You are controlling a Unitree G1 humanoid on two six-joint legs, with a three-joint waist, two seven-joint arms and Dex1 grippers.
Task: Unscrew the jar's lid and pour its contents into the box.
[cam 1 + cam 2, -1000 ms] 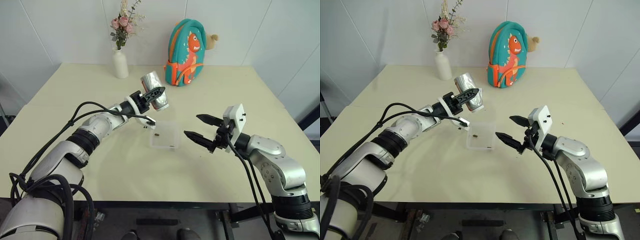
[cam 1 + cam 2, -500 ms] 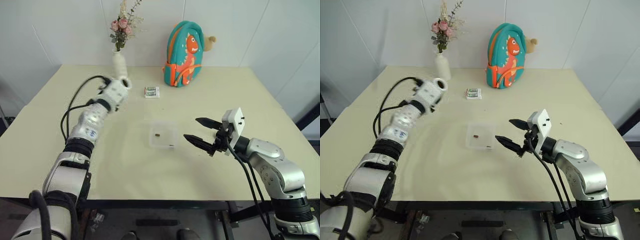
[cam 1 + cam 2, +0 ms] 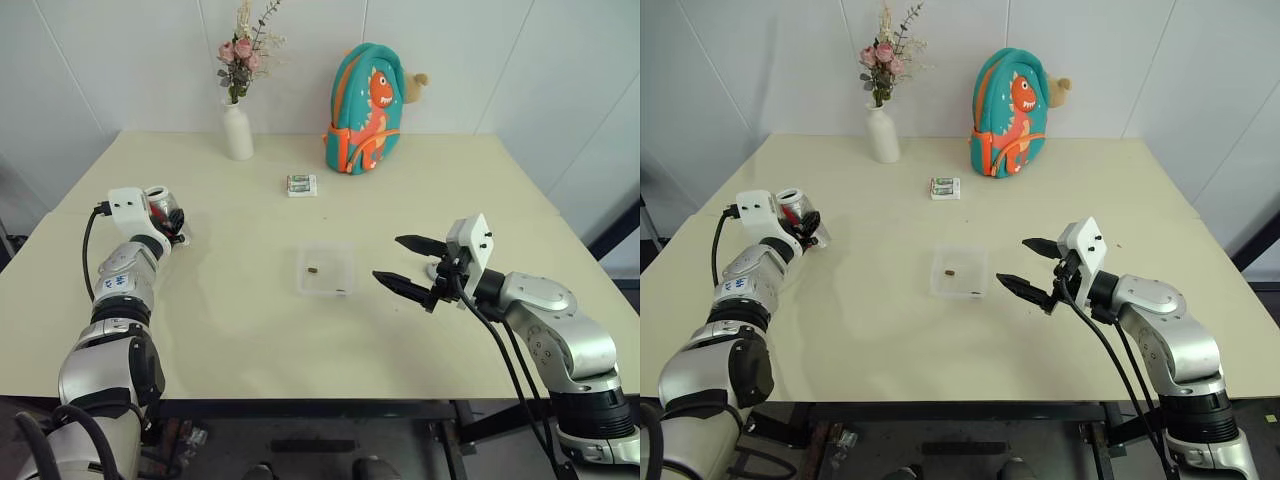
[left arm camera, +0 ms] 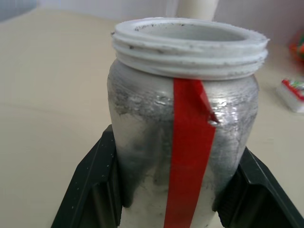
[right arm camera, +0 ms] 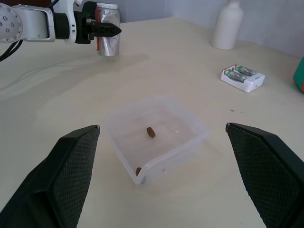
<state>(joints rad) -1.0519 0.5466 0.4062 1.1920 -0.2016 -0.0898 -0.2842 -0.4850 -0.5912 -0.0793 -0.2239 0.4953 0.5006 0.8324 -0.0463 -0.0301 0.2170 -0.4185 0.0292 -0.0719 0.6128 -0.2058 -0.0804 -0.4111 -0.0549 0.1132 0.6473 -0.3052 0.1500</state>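
- Left gripper point(image 4: 166, 190): black fingers clamped on the small silvery cylindrical jar point(image 4: 183, 123) with a red tape strip. Jar upright, mouth open, no cap on it, standing at or just above the table point(image 3: 250, 330), well to the robot's left of the box.
- Shallow square clear plastic box point(image 3: 326, 269) sits mid-table with a few tiny dark brown pieces point(image 5: 150, 132) inside. Pour looks done; I'd judge the step in hand is parking the empty jar.
- To do it well: confirm the base is flat on the table before letting go, release straight, back off without tipping the jar.
- Right gripper point(image 3: 410, 264): fingers spread wide, holding nothing, hovering just right of the box.
- Can just make out the grey lid on the table, partly hidden by the right gripper.
- Beyond the box: small white-and-green packet point(image 3: 302, 184), white bottle-shaped vase with pink flowers point(image 3: 238, 131), teal dinosaur backpack point(image 3: 363, 108). All well apart from the jar; nothing blocks the set-down.
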